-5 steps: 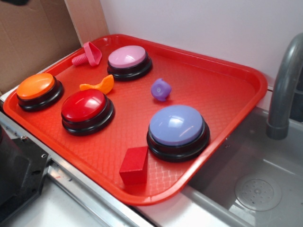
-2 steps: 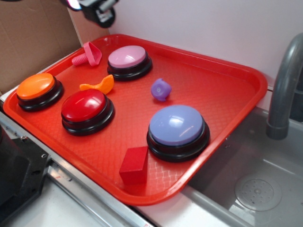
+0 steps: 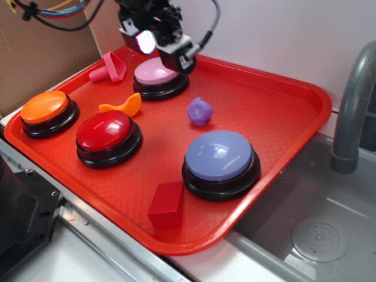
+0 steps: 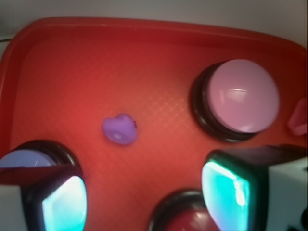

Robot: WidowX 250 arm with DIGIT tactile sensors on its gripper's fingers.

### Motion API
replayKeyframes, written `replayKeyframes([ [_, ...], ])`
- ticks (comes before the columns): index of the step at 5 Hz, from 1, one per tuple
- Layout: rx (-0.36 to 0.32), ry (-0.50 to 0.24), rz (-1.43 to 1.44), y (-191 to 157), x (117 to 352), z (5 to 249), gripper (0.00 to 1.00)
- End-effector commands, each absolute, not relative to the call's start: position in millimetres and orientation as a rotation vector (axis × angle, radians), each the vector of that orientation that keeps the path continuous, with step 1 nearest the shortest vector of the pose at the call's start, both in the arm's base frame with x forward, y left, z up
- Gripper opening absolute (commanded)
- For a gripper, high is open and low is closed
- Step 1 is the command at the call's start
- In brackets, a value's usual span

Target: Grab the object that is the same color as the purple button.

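Note:
The small rounded purple toy piece [image 3: 200,111] with a pale spot lies on the red tray [image 3: 276,111], between the pink dome button and the large lavender button [image 3: 220,155]. In the wrist view the purple piece [image 4: 120,129] lies ahead of the fingers, left of centre, and the lavender button [image 4: 21,159] shows at the left edge. My gripper [image 3: 157,46] hangs above the tray's far side, over the open space between the buttons, well apart from the purple piece. It is open and empty, its glowing pads [image 4: 226,192] spread wide.
A pink dome button [image 3: 158,73], a red button [image 3: 107,136] and an orange button [image 3: 47,110] stand on the tray, with a pink funnel toy [image 3: 110,67], an orange piece [image 3: 123,106] and a red block [image 3: 167,204]. A sink with a grey faucet [image 3: 352,106] lies right. Cardboard stands far left.
My gripper has come in from the upper left and now hangs lower over the open space between the buttons. Nothing on the tray has moved.

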State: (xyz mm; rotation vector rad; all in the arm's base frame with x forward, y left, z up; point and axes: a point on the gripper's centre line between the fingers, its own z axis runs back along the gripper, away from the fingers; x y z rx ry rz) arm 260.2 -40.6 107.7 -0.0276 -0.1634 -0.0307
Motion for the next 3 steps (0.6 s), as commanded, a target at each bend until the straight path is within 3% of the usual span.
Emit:
replayKeyframes([
  [1,-0.073,-0.167,-0.023,-54.9,280.9,67.7,1.00],
  [3,-0.013,-0.087,0.015,-59.9,288.1,39.6,1.00],
])
